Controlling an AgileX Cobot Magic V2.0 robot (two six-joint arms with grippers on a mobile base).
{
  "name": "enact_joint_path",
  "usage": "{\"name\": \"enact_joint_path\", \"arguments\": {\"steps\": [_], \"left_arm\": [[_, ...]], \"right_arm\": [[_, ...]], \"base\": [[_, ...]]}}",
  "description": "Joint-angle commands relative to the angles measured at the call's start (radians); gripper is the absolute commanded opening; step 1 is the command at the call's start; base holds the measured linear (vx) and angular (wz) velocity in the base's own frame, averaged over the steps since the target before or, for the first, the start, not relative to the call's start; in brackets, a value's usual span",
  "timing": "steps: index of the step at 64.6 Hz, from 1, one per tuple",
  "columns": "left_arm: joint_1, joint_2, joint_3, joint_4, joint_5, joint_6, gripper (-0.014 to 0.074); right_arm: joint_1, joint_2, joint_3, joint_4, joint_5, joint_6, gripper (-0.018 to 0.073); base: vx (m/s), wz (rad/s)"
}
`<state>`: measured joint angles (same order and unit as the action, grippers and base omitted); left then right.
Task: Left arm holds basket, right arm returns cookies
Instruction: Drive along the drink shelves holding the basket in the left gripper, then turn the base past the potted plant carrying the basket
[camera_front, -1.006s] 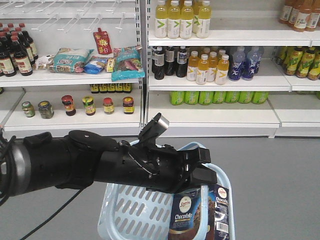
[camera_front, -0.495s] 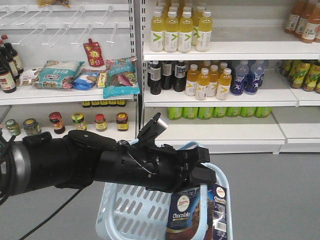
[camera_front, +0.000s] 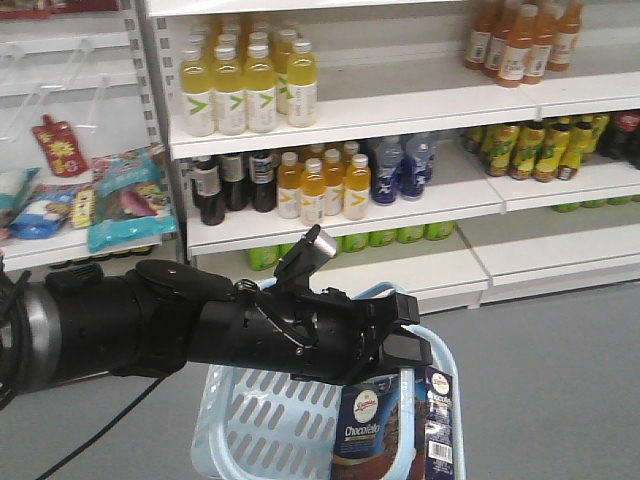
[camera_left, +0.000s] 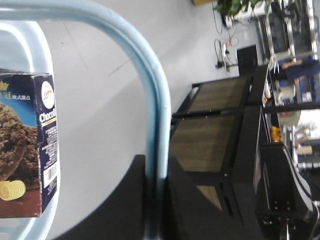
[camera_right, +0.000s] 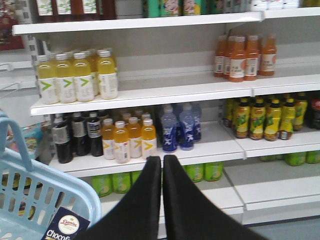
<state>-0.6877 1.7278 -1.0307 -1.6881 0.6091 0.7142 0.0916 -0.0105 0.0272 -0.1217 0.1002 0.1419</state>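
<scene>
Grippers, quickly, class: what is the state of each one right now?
Left gripper: closed on the basket handle.
Right gripper: closed, holding nothing.

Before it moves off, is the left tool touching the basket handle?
Touching. The left wrist view shows the left tool closed on the basket handle, with dark fingers against both its sides.

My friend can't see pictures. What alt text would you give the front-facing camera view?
A thick black robot arm reaches in from the left and holds a light blue shopping basket by its handle, with a dark navy cookie box standing inside. Behind it are white shop shelves lined with bottled drinks.
</scene>
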Motion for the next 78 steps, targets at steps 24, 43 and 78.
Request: {"name": "enact_joint_path", "arguments": {"steps": [24, 43, 78], "left_arm": [[-0.006, -0.058, -0.03, -0.087, 0.045, 0.003, -0.0006], [-0.006, -0.058, -0.03, -0.087, 0.045, 0.003, -0.0006], [-0.006, -0.058, -0.03, -0.087, 0.045, 0.003, -0.0006]], "right_arm": [[0.001, -0.012, 0.003, -0.009, -0.075, -0.001, -0.0008], [0.001, -0.012, 0.003, -0.009, -0.075, -0.001, -0.0008], [0.001, -0.012, 0.003, -0.009, -0.075, -0.001, -0.0008]], "base": [[0.22, -0.66], [0.18, -0.7], [0.17, -0.65]]}}
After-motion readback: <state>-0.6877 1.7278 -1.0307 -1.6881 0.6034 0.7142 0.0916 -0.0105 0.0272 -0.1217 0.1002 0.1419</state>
